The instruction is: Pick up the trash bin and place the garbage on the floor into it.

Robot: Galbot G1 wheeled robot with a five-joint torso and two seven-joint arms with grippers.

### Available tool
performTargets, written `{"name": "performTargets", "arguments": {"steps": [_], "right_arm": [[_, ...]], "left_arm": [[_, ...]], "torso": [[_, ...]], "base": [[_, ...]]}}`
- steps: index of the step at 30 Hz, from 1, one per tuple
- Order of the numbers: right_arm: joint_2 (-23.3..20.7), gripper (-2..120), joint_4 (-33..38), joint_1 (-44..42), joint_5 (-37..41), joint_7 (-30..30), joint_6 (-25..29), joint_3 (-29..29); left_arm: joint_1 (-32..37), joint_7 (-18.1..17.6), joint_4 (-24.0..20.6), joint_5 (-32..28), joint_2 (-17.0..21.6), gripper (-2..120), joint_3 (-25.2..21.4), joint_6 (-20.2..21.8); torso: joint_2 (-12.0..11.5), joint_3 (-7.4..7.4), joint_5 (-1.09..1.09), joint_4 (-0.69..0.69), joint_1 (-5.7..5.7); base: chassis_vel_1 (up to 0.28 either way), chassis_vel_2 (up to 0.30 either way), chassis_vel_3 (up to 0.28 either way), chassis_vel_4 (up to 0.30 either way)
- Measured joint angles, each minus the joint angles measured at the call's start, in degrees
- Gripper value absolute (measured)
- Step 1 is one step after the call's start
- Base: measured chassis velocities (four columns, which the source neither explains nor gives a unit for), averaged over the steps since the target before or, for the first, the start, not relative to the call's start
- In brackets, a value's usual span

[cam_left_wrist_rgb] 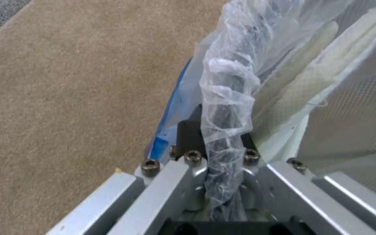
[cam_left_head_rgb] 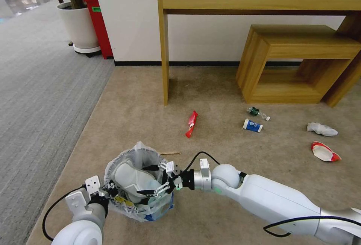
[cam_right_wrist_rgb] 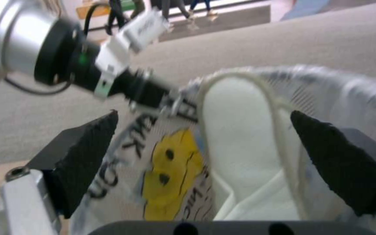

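Two grippers are working at the trash bin (cam_left_head_rgb: 140, 179), which you can take as your landmark: it sits low on the floor (cam_left_head_rgb: 225, 207), the beige carpet, just in front of the robot, its crinkly bag liner bunched around the rim and a white slipper (cam_left_head_rgb: 133, 179) already lying inside. On the near-left side of the bin, your left gripper (cam_left_head_rgb: 105, 192) has its fingers closed on the rim, with the liner pinched between them as the left wrist view shows. On the opposite side of the bin, your right gripper (cam_left_head_rgb: 160, 183) hangs over the opening with its fingers spread wide and nothing between them; the right wrist view looks sideways past both black pads onto the slipper. That reads as the drop step for one piece of garbage, just finished or finishing. Beyond the bin, more litter waits: a red wrapper (cam_left_head_rgb: 191, 124) closest, then farther off to the bin's right a red-white paper cup (cam_left_head_rgb: 324, 151), a white tissue (cam_left_head_rgb: 321, 128), a blue-white cup (cam_left_head_rgb: 252, 125) and a tiny bottle (cam_left_head_rgb: 258, 112), with a thin wooden stick (cam_left_head_rgb: 170, 153) just behind the bin's rim. Your next move, I judge, calls for lifting the right gripper clear of the liner without snagging it, then reaching for the nearest piece.
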Motion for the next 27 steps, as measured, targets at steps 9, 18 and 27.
{"name": "performTargets", "arguments": {"steps": [9,18,27], "right_arm": [[-0.25,100,2.99,-1.82,3.38,7.04,0.21,7.68],[-0.80,100,5.02,-3.41,6.24,16.92,0.01,15.55],[-2.58,100,5.69,-7.12,5.51,28.51,-0.94,23.38]], "left_arm": [[-0.52,0.01,0.98,-0.44,0.38,0,-0.79,-0.01],[-1.01,0.00,1.44,-0.94,0.87,0,-1.79,-0.15],[-1.33,-0.02,1.56,-1.85,1.88,0,-3.21,-0.24]], "torso": [[0.00,0.00,0.00,0.00,0.00],[0.00,0.00,0.00,0.00,0.00],[0.00,0.00,0.01,0.00,0.00]], "base": [[0.000,0.000,0.000,0.000],[0.000,0.000,0.000,0.000],[0.000,0.000,0.000,0.000]]}}
